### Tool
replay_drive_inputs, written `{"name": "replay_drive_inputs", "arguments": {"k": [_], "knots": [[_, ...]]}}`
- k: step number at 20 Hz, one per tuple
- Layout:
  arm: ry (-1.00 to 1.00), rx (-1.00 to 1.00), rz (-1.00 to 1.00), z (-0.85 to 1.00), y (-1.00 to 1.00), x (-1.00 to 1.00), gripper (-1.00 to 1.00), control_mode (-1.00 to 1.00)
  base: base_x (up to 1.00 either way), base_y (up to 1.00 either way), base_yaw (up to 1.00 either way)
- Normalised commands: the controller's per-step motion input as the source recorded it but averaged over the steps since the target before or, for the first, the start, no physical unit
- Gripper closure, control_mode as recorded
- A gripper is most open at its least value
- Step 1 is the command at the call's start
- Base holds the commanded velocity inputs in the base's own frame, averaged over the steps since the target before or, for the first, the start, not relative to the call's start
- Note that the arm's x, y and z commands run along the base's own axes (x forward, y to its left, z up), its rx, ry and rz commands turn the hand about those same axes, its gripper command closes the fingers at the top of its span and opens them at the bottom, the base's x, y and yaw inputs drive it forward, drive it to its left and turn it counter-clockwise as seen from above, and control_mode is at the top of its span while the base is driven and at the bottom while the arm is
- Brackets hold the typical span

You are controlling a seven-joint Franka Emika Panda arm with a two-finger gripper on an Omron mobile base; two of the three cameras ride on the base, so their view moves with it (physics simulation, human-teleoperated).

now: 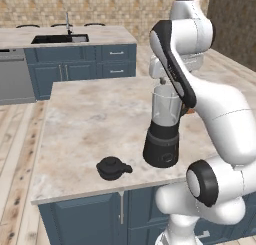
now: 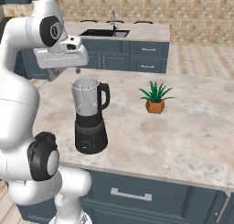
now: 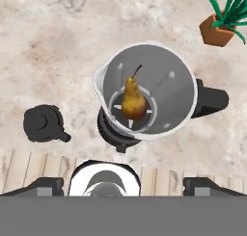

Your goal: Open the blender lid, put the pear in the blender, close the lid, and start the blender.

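Island counter (image 1: 90, 119): the whole work is being carried on its marbled top.
Blender (image 2: 90, 115): it is standing upright near the front edge, with the jar mouth uncovered; the glass jar is being judged as stiff, smooth and fragile.
Potted plant (image 2: 155, 98): it is standing well apart from the blender, on the same counter.
Gripper (image 3: 123, 186): it is being held directly above the open jar, with the jaws spread wide and nothing between them.
Blender lid (image 1: 113, 167): it is lying on the counter just beside the black base; it is being judged as light and rigid, and the knob on top is probably the best place to be gripped.
Pear (image 3: 133, 101): it is lying inside the jar, on the blades at the bottom.
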Motion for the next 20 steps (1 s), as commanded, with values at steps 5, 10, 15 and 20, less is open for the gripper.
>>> {"name": "replay_drive_inputs", "arguments": {"k": [5,10,15,20], "knots": [[0.13,0.01,-0.02,-0.32,0.70,-0.58,-1.00,-1.00,0.00,0.00,0.00],[0.17,0.00,0.00,-0.63,0.82,-0.35,-1.00,-1.00,0.00,0.00,0.00],[0.14,0.00,0.00,-0.61,0.71,-0.07,-1.00,-1.00,0.00,0.00,0.00],[0.09,-0.05,0.00,-0.25,0.41,0.00,-1.00,-1.00,0.00,0.00,0.00]]}}
